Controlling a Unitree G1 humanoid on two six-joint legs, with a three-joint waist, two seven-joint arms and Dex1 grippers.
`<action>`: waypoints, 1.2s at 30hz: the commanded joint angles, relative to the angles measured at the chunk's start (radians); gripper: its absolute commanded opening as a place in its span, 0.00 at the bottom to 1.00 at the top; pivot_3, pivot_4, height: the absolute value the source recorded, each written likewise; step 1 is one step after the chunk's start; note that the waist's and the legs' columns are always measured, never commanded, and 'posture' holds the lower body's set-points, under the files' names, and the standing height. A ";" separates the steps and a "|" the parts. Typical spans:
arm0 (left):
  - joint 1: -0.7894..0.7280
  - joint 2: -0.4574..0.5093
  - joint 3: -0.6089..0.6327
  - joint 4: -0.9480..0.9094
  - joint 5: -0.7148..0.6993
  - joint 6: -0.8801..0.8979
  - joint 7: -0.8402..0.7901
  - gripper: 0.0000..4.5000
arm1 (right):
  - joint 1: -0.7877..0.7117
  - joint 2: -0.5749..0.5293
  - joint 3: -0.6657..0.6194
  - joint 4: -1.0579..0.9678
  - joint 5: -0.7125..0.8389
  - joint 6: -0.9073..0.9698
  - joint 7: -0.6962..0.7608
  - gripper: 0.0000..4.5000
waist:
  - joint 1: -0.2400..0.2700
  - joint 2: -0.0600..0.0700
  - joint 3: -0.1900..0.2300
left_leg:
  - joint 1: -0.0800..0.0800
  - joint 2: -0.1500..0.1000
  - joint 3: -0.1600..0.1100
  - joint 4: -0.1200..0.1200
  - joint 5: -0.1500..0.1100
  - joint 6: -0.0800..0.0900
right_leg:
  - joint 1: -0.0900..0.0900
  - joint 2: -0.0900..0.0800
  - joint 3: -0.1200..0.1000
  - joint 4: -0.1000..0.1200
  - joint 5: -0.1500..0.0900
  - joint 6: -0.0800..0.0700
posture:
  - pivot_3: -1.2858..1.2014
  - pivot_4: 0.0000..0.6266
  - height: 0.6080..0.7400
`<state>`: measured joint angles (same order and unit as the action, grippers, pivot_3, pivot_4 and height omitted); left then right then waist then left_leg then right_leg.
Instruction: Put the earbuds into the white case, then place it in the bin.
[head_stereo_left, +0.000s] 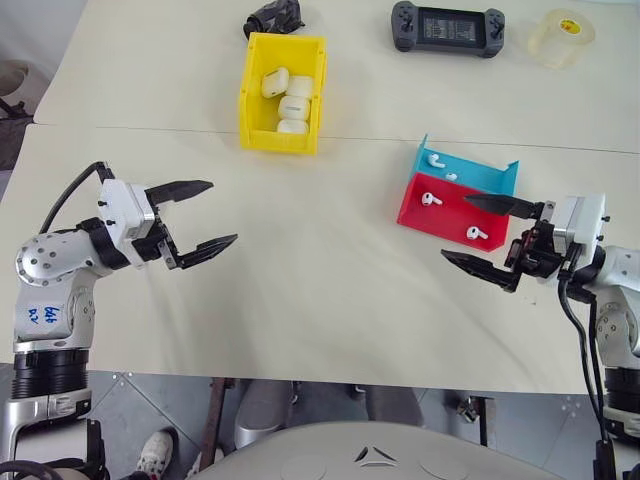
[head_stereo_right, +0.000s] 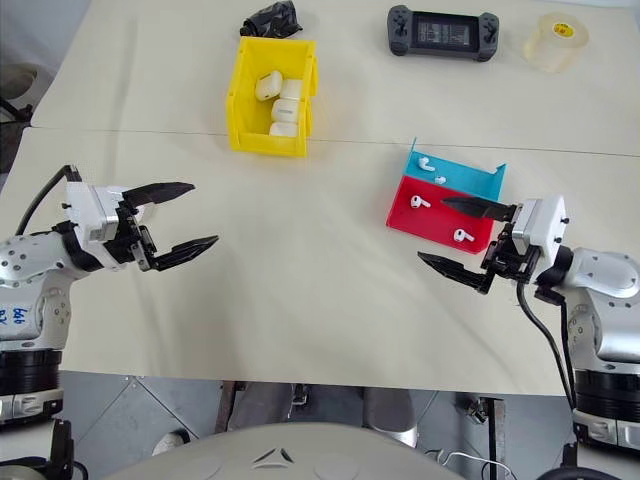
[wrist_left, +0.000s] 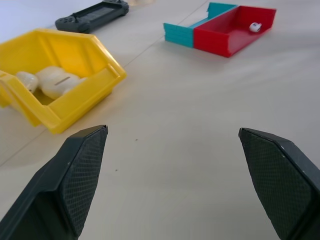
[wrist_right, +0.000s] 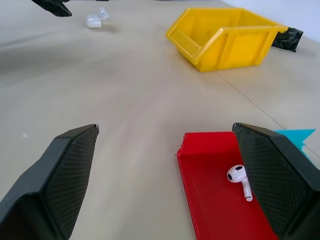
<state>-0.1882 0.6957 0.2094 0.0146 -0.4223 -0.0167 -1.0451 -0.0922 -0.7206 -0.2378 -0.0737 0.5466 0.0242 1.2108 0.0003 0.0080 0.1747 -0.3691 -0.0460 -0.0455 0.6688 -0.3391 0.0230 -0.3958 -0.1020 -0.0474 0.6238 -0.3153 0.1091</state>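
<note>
At 9 o'clock over the counter (head_stereo_left: 330, 290), the left end effector (head_stereo_left: 198, 217) hovers level with its two black fingers spread wide and nothing between them, pointing toward the middle of the surface. Toward 11 o'clock sits the bin (head_stereo_left: 283, 132), bright yellow and open-topped, with several white cases (head_stereo_left: 293, 108) lying inside it, one of them tilted against the others; whether their lids are shut cannot be told. Just beyond the bin, at about 12 o'clock, a crumpled black object (head_stereo_left: 272, 17) lies on the counter. Farther along at 1 o'clock rests a dark handheld game console (head_stereo_left: 447, 28), and beside it at 2 o'clock stands a roll of clear tape (head_stereo_left: 561, 37). At 3 o'clock the shallow blue tray (head_stereo_left: 470, 170) and the shallow red tray (head_stereo_left: 445, 213) lie touching side by side, the blue one on the far side. The earbuds are split between them: two in the blue tray (head_stereo_left: 436, 159) and two in the red tray (head_stereo_left: 431, 199), apart from one another. Just beside the red tray's near edge, the right end effector (head_stereo_left: 488, 235) hangs level, its fingers fully parted and empty, one fingertip over the red tray's corner, aimed toward the counter's centre
</note>
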 joint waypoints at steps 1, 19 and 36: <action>0.012 -0.004 0.013 -0.042 0.027 -0.016 0.049 0.99 | -0.003 0.009 0.003 -0.021 0.000 -0.015 -0.002 1.00 | 0.000 0.000 0.000 | 0.000 0.000 0.000 0.000 0.000 0.000 | 0.000 0.000 0.000 0.000 0.000 0.000 | 0.52 0.24 1.00; 0.567 -0.327 0.478 -0.467 -0.031 0.267 0.703 0.99 | -0.218 0.233 0.181 -0.003 0.017 -0.053 0.036 1.00 | 0.022 -0.001 0.000 | 0.000 0.002 -0.001 0.004 -0.002 -0.002 | 0.001 0.001 0.001 -0.003 0.000 0.000 | 0.52 0.24 1.00; 0.056 0.155 0.287 -0.350 -0.227 1.144 0.798 0.99 | -0.129 0.157 0.176 -0.050 0.016 -0.059 0.077 1.00 | 0.005 -0.002 0.000 | 0.000 0.003 -0.002 0.011 -0.009 -0.001 | 0.002 0.003 0.001 0.004 -0.001 -0.002 | 0.52 0.24 1.00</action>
<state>-0.0685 0.8042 0.5213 -0.3605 -0.6301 1.0079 -0.2470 -0.2124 -0.5594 -0.0483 -0.0739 0.5408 -0.0351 1.2927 0.0058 0.0062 0.1744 -0.3696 -0.0428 -0.0481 0.6804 -0.3481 0.0218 -0.3942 -0.0978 -0.0464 0.6278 -0.3163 0.1073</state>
